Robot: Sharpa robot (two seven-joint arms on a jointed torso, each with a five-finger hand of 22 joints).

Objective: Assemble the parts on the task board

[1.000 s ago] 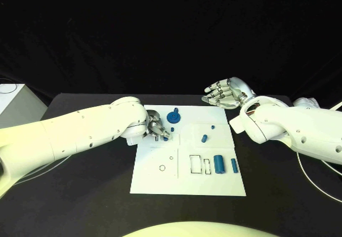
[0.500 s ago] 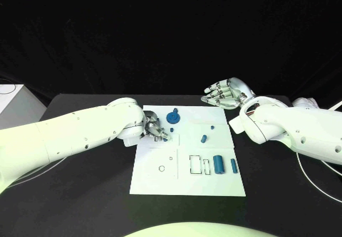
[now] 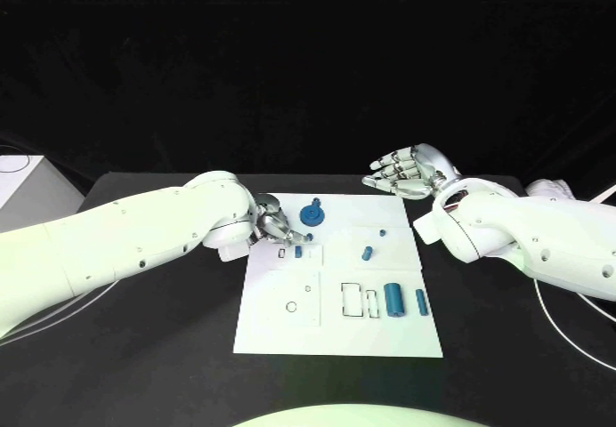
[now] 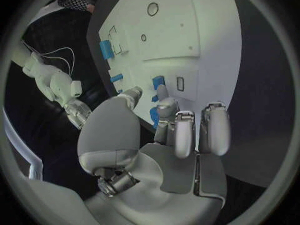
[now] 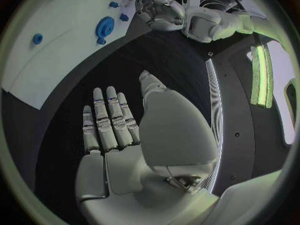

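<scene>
Left robot hand (image 3: 276, 225), fingers curled and empty, is poised over a small part (image 3: 298, 252) on the board (image 3: 337, 329); a careful pinch is likely needed next.

1. We see a black table (image 3: 154, 338) spreading out to both sides.
2. Behind it we find a black backdrop (image 3: 308, 80) across the far side.
3. At the far left edge we note a white box (image 3: 26, 191) with a thin dark cable looped on its top.
4. Near the right edge we see a white cable (image 3: 571, 331) curving over the table.
</scene>
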